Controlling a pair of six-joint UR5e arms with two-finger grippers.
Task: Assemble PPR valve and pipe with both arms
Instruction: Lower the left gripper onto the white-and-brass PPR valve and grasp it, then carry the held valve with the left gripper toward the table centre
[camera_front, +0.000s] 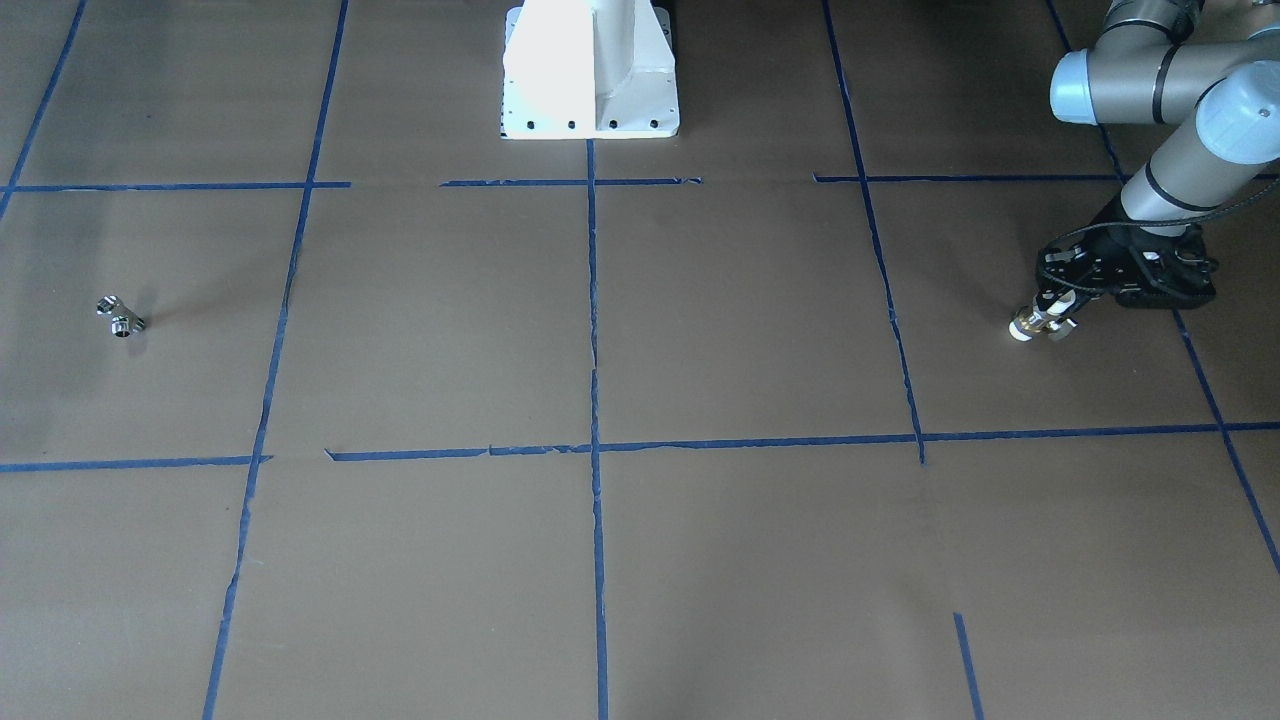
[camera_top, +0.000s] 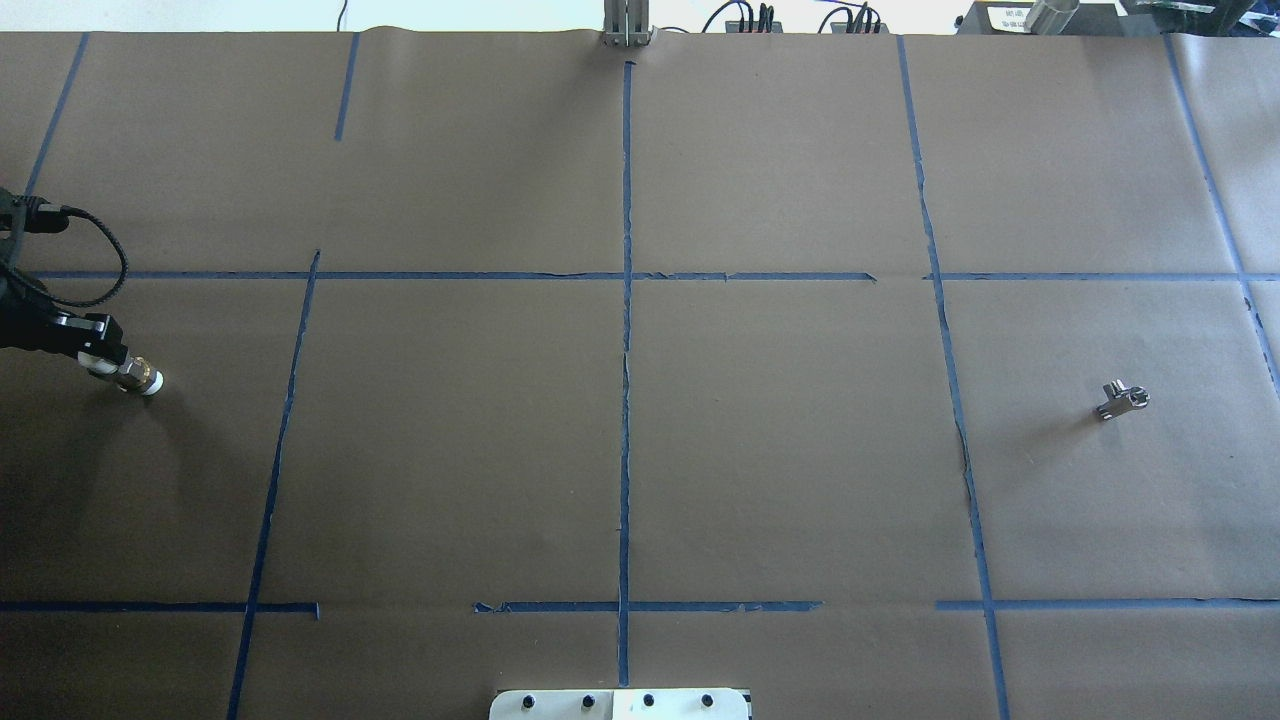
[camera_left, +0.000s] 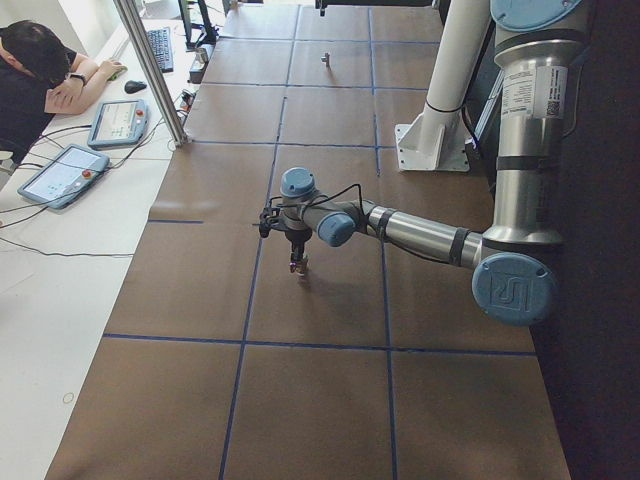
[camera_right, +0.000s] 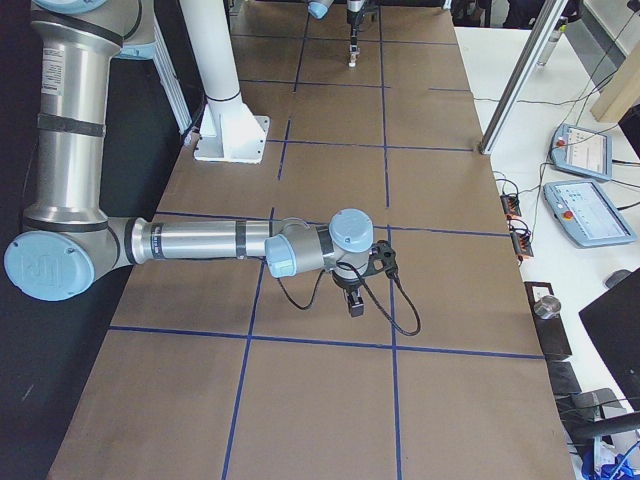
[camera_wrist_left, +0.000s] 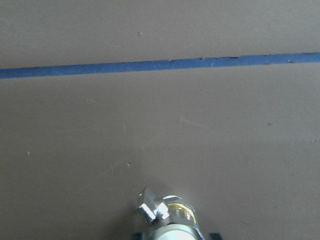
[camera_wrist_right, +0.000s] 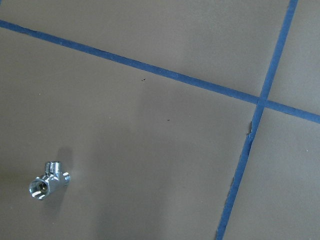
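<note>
The PPR valve (camera_front: 1033, 324), with white ends and a brass middle, is held in my left gripper (camera_front: 1058, 312), which is shut on it low over the table on my left side. It also shows in the overhead view (camera_top: 142, 380) and the left wrist view (camera_wrist_left: 170, 220). The chrome pipe (camera_front: 120, 317) lies alone on the brown paper on my right side; it shows in the overhead view (camera_top: 1122, 400) and the right wrist view (camera_wrist_right: 48, 180). My right gripper (camera_right: 354, 305) shows only in the exterior right view, hovering above the table; I cannot tell whether it is open or shut.
The white robot base (camera_front: 590, 70) stands at the middle of my table edge. Blue tape lines (camera_top: 626, 400) form a grid on the paper. An operator (camera_left: 40, 70), teach pendants (camera_left: 65, 175) and a metal post (camera_left: 150, 70) are beyond the far edge.
</note>
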